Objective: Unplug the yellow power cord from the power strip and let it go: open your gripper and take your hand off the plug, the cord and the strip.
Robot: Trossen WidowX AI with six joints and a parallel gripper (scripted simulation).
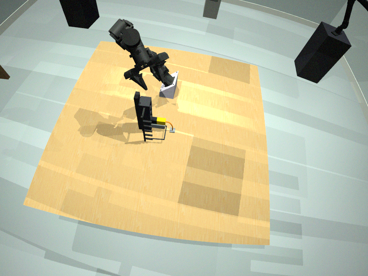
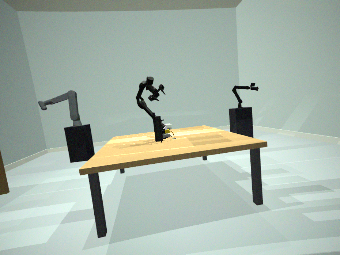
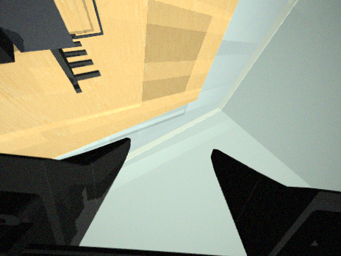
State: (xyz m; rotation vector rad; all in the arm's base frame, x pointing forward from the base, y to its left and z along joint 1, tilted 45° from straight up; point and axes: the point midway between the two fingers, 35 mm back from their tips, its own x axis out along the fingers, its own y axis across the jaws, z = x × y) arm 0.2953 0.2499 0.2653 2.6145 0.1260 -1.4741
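My gripper point(image 1: 158, 82) point(image 2: 162, 97) point(image 3: 172, 147) is open and empty, high above the table and away from the plug. The yellow plug point(image 1: 161, 120) point(image 2: 166, 131) lies level at the lower right side of an upright dark stand, its black end toward it. The power strip is hard to tell apart from the stand; whether the plug is seated in it cannot be seen. The orange-yellow cord point(image 1: 169, 122) point(image 2: 172, 133) curves down to a small grey block point(image 1: 172, 130). Plug and cord are out of the wrist view.
The dark stand point(image 1: 144, 112) point(image 2: 157, 129) point(image 3: 33, 22) stands on the wooden table point(image 1: 133, 178) point(image 2: 123, 155). Short pegs and a thin rod frame point(image 1: 164, 133) point(image 3: 98, 18) stick out low beside a grey bar point(image 1: 158, 126). A pale wedge mount point(image 1: 167, 93) stands behind, at my arm's base.
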